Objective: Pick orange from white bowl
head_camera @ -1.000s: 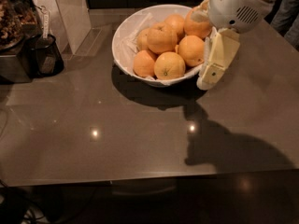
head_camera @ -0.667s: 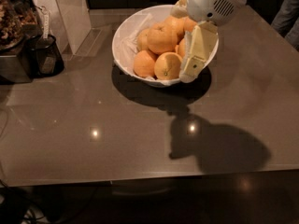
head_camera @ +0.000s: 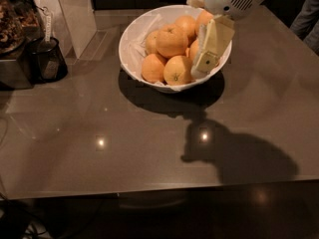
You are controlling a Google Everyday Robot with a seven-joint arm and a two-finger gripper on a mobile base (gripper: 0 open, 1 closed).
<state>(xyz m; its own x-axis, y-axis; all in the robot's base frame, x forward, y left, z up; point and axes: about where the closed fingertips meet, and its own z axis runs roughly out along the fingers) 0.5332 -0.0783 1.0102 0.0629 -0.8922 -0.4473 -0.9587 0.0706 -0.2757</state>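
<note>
The orange (head_camera: 172,40) sits atop the white bowl (head_camera: 127,36), just left of the gripper (head_camera: 208,59); I cannot tell its grip.

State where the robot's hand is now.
In the camera view, the hand hangs over the right side of the white bowl, beside the oranges.

Grey table (head_camera: 75,133): white bowl (head_camera: 125,54) rear centre, black container (head_camera: 47,61) far left; claw (head_camera: 204,63) above bowl's right side.
</note>
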